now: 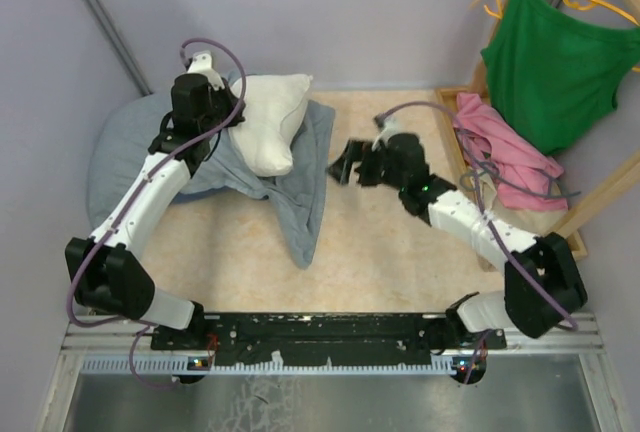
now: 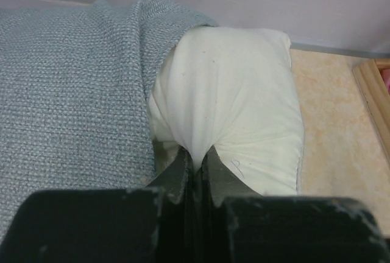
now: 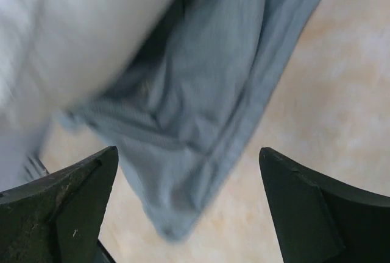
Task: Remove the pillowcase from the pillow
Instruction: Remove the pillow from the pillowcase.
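Left jaws are pinched tight on a puckered fold of the pillow, white cloth bunched between them. The pillow hangs over the far left of the surface, its right end poking bare out of the pillowcase. I'd judge that pillow as light and squashy: a pinch catches only the skin and the stuffing gives, yet it lifts with the pinch. The pillowcase looks like limp woven cloth, no stiffness at all, and its loose hemmed edge is the place to grab. Right jaws are spread wide, holding nothing, hanging just right of the pillowcase. My left wrist view shows the pinch itself, which the overhead hides under the wrist. The overhead gives the whole layout instead: grey-blue cloth heaped left of the pillow and a long tail trailing toward the near side. Right wrist view is blurred, but the seam line shows.
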